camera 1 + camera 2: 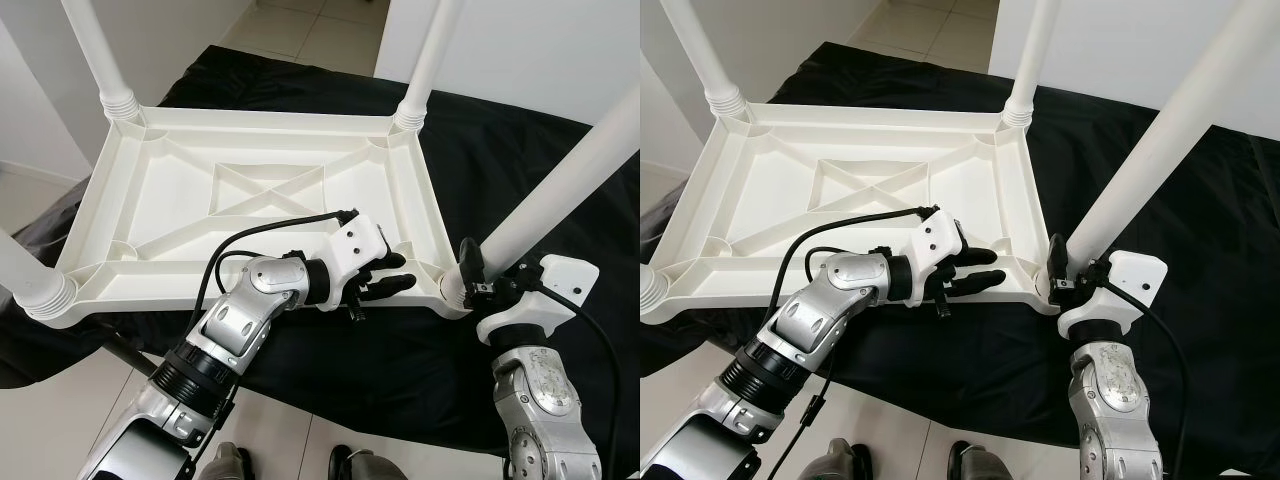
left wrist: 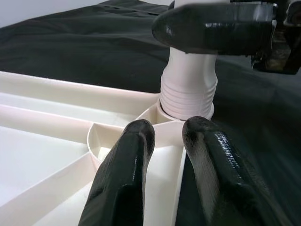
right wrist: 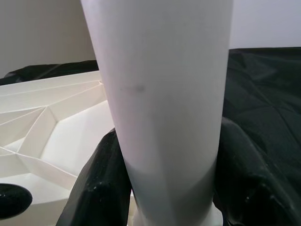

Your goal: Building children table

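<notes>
**Inverted table on black cloth; right gripper clamped on near-right leg**

Table top: white plastic, upside down, ribbed underside facing up, resting on a black cloth over a raised surface. Tiled floor visible beyond and below.

Four white legs standing up from the corner sockets: far-left leg, far-right leg, near-left leg, near-right leg. Near-right leg seated in its corner socket, threaded collar just above the socket rim; leg leans up and to the right in the head views.

Right gripper: at the base of the near-right leg, just above the near-right corner. Fingers closed around the leg, one on each side, both touching it, per right wrist view. Wrist and arm directly below, at the near edge of the cloth.

Left gripper: reaching in from the left over the near rail of the table top, fingertips pointing right toward the near-right corner. Fingers apart, holding nothing. Tips lie on or just over the rail; contact not resolvable. Near-right leg just beyond the fingertips, not touching them. Black cable looping over the left forearm.
</notes>
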You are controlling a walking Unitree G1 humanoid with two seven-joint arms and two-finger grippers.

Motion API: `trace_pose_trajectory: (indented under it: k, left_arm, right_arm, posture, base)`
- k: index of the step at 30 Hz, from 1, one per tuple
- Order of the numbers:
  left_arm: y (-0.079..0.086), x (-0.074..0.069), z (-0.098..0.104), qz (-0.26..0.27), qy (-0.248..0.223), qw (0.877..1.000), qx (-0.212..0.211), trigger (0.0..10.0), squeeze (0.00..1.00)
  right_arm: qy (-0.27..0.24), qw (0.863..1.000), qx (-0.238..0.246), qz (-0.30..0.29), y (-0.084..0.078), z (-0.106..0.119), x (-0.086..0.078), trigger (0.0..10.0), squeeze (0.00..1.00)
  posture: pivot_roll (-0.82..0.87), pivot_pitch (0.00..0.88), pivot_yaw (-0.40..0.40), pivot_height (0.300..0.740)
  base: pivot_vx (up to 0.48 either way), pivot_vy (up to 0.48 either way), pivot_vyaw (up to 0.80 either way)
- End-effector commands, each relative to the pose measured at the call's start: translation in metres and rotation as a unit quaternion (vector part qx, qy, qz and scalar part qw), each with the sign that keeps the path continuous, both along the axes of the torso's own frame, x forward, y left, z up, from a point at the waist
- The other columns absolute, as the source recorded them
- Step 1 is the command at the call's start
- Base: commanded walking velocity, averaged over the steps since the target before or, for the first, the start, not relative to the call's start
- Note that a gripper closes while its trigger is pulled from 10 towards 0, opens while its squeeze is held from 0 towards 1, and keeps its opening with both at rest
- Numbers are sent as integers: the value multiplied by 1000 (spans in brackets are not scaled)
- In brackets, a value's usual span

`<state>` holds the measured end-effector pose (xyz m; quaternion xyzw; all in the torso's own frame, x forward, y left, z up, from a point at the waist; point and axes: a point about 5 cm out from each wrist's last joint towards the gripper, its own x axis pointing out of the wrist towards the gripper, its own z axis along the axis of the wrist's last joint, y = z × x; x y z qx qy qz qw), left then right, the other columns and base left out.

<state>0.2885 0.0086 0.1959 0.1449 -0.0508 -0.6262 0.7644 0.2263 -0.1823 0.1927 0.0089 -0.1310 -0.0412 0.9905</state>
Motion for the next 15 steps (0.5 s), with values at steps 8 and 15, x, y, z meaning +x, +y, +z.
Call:
trace_pose_trajectory:
  k: [8,15]
  left_arm:
    - [-1,-4,3,-4,2,1000,-4,10000,0]
    - [0,-4,4,-3,1,1000,-4,10000,0]
  right_arm:
    - [40,999,-31,13,-4,-30,-3,10000,0]
    - [44,999,-18,3,-6,-36,-7,10000,0]
  posture:
    - [0,184,-44,740]
    - [-4,184,-36,740]
  base:
    - [0,0,0]
    - [0,0,0]
